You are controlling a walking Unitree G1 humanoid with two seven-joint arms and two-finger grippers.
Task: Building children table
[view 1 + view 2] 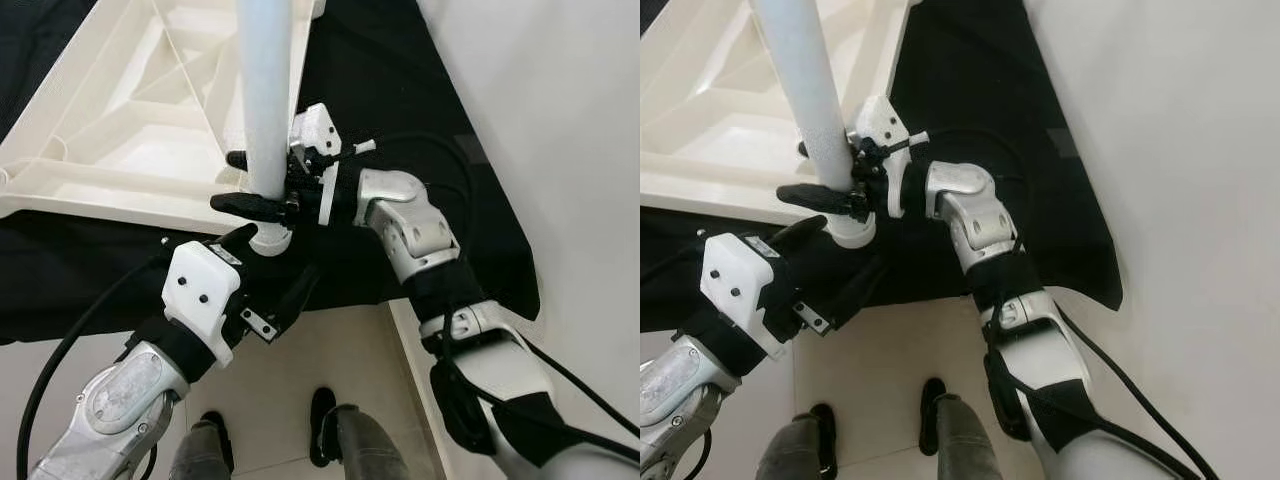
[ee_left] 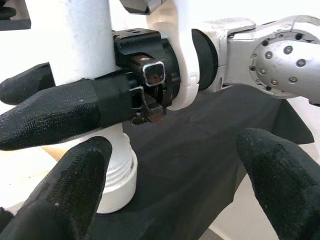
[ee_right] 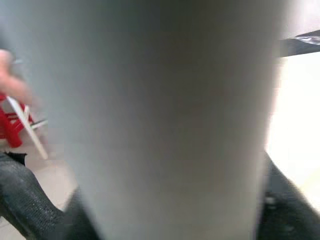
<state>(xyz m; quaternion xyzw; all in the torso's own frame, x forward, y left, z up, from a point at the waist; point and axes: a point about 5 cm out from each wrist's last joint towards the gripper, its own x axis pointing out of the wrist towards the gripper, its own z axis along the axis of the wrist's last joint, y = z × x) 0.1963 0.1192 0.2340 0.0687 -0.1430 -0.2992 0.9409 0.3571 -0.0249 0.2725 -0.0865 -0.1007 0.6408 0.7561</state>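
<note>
A white table top (image 1: 110, 130) lies upside down on a black cloth (image 1: 380, 90). A white table leg (image 1: 268, 100) stands upright at its near corner. My right gripper (image 1: 236, 181) is shut on the leg just above its lower end, one black finger (image 2: 60, 112) wrapped across it. The leg's ridged end (image 2: 117, 175) sits in the socket at the table's corner. My left gripper (image 1: 270, 264) is open just below that end, with one finger (image 2: 65, 195) close beside it. The leg (image 3: 170, 120) looms large in the right wrist view.
A white wall (image 1: 560, 120) runs close along the right side of the cloth. Pale floor tiles (image 1: 300, 360) and a person's feet (image 1: 322, 410) lie below the cloth's near edge. A red chair (image 3: 10, 125) stands far off.
</note>
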